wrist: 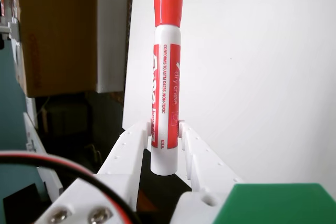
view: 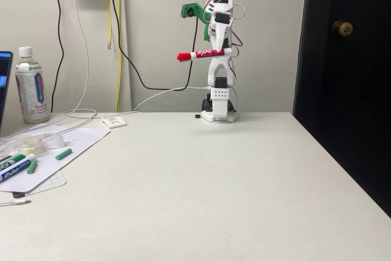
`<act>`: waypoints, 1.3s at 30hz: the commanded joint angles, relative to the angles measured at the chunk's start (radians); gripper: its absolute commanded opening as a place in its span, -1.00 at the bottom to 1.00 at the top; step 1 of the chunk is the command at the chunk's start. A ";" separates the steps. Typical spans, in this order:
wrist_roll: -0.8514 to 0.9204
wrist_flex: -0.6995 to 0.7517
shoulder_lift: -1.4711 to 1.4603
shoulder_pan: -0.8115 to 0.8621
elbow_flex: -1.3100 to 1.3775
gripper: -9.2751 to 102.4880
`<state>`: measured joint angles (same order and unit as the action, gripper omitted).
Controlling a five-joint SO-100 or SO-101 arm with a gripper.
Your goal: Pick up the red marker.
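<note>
The red marker hangs level in the air at the far end of the table, red cap pointing left in the fixed view, high above the tabletop. My gripper is shut on its barrel, with the arm folded upright over its base. In the wrist view the red marker stands on end, red cap at the top and white end at the bottom. There my gripper clamps it low on the labelled barrel between two white fingers.
At the table's left edge in the fixed view lie a sheet of paper with green- and blue-capped markers, a tape roll and a drink bottle. Cables hang down the wall. A dark door stands to the right.
</note>
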<state>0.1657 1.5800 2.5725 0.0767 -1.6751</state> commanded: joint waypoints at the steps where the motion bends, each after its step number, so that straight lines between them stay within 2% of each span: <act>1: -0.017 -0.103 0.166 -0.002 -0.196 -0.84; 6: -0.035 -0.179 0.305 -0.006 -0.383 -0.84; 27: -0.077 -0.443 0.532 -0.121 -0.776 -0.84; 39: -0.072 -0.497 0.721 -0.118 -0.974 -0.84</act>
<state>0.0920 1.1014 3.2720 -0.0460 -2.6523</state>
